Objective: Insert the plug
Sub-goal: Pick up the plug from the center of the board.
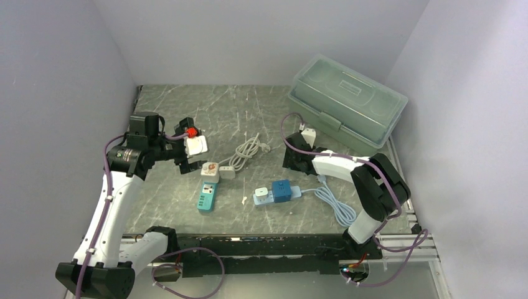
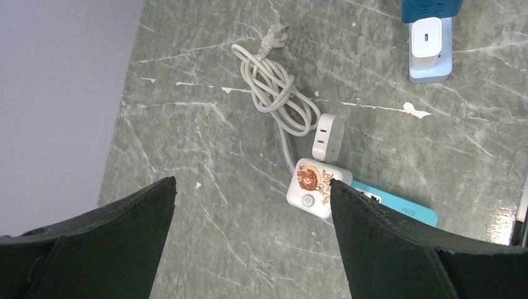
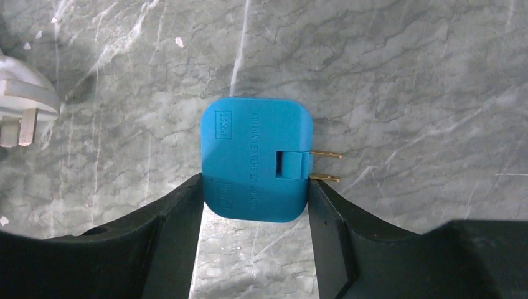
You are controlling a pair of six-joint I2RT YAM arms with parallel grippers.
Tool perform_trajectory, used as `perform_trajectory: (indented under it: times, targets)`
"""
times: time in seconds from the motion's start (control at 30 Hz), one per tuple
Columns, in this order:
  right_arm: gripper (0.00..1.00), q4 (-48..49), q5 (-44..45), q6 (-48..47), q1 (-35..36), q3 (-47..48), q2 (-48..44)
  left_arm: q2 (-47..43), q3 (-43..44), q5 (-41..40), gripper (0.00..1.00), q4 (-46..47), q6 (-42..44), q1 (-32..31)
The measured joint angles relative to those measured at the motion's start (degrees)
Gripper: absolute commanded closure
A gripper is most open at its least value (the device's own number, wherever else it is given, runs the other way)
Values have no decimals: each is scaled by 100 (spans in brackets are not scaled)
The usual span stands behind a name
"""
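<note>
A blue plug (image 3: pixel 249 143) with two brass prongs pointing right lies flat on the grey marble table (image 3: pixel 405 75). My right gripper (image 3: pixel 255 182) is shut on it, one finger against each side of its near end. From above, the right gripper (image 1: pixel 294 159) hides the plug. A light blue power strip (image 1: pixel 266 198) lies near the front, with a blue cube (image 1: pixel 281 190) on it. My left gripper (image 2: pixel 252 187) hangs open above bare table, beside a white socket cube (image 2: pixel 317 187) with a tiger picture. In the top view the left gripper (image 1: pixel 187 157) is at the left.
A teal power strip (image 1: pixel 205 196) lies under the white cube. A white adapter (image 2: pixel 329 137) and coiled white cord (image 2: pixel 274 87) lie beyond it. A white plug (image 3: pixel 22 112) lies left of the right gripper. A clear lidded box (image 1: pixel 345 99) stands at the back right.
</note>
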Motion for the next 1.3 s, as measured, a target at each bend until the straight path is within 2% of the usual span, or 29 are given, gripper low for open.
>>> perform_trajectory:
  times: [0.17, 0.33, 0.47, 0.6, 0.8, 0.93, 1.07, 1.3]
  targets:
    - [63, -7, -190, -514, 0, -31, -162, -4, -24, 107, 0, -7, 114, 0]
    - [64, -98, -643, -1233, 0, 57, -1014, -52, -192, 208, 0, 33, 533, 0]
    - [64, -260, -1596, -1735, -2, 647, -1611, -240, -428, 323, 0, 151, 1464, 0]
    - [61, -201, -3141, -2022, 0, 1318, -1888, -608, -863, 542, 0, 455, 2566, -7]
    - [60, 0, -5324, -2072, 251, 1700, -1770, -1038, -1274, 1152, 0, 835, 4253, -17]
    - [60, -236, -5910, -2304, 796, 2236, -1248, -1086, -1263, 1510, 0, 761, 4940, -44]
    - [60, -433, -6205, -2496, 1274, 2677, -769, -1021, -1060, 1591, 1, 114, 5176, -50]
    - [61, -638, -6415, -2603, 1458, 3012, -546, -975, -817, 1453, 32, -1279, 5287, -59]
